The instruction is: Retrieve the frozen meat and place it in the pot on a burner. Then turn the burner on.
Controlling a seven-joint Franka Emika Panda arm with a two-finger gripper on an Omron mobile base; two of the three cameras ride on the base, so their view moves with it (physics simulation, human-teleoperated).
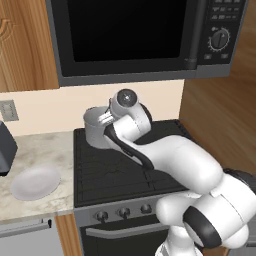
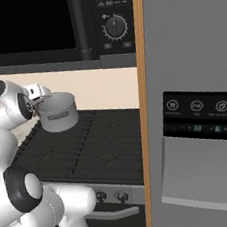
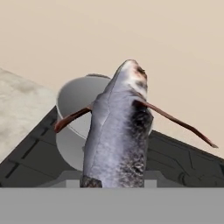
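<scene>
In the hand view the frozen meat, a grey fish-shaped piece with thin reddish spikes, stands up from my gripper, which is shut on its lower end; it hides the fingertips. Its tip points past the grey metal pot just beyond. The pot stands on the rear left burner of the black cooktop. My gripper hangs at the pot's right rim, at about rim height. From the right base view the gripper is at the upper left edge of the pot.
A microwave hangs low over the stove. A row of knobs runs along the stove front. A white plate and a dark appliance sit on the counter at the left. A tall fridge walls off the right.
</scene>
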